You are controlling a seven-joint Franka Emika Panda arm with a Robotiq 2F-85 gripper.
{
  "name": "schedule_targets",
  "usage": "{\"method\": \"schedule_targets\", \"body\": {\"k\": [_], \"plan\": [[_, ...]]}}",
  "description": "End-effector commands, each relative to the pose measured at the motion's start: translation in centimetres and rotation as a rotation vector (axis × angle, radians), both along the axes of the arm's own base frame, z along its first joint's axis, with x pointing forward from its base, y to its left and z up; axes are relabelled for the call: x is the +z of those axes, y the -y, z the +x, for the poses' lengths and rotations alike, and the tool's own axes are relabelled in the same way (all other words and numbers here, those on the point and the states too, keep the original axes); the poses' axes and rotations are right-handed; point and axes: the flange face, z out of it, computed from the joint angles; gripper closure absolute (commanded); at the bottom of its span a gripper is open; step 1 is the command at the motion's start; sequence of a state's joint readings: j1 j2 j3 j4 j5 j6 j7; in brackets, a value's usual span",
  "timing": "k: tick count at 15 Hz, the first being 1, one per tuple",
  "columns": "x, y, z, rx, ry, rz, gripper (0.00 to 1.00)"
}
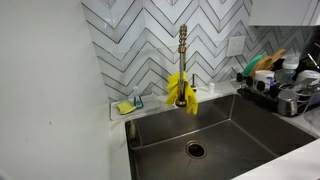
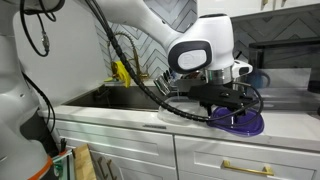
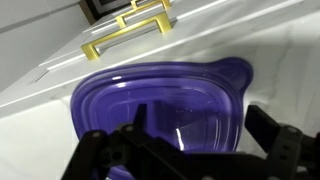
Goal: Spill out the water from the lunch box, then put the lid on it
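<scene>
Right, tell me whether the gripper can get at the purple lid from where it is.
Probably yes. The gripper hangs open right above the purple lid, which lies flat on the white counter with nothing on it. Its flatness may make gripping awkward.

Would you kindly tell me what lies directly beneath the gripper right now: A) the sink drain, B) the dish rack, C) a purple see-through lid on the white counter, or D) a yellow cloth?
C: in the wrist view the purple lid fills the space below the gripper, and an exterior view shows it lying on the white counter.
</scene>
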State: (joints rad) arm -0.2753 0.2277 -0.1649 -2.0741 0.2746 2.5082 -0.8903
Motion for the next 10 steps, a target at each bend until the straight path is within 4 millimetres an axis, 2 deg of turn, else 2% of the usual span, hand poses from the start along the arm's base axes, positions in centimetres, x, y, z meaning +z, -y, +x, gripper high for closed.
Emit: {"method": "schedule_targets", "body": {"k": [1, 10], "plan": [[-0.5, 0.3, 1.0, 0.009, 0.011, 0.049, 0.0], [-1.7, 0.6, 1.5, 0.071, 0.018, 0.097, 0.0]]}}
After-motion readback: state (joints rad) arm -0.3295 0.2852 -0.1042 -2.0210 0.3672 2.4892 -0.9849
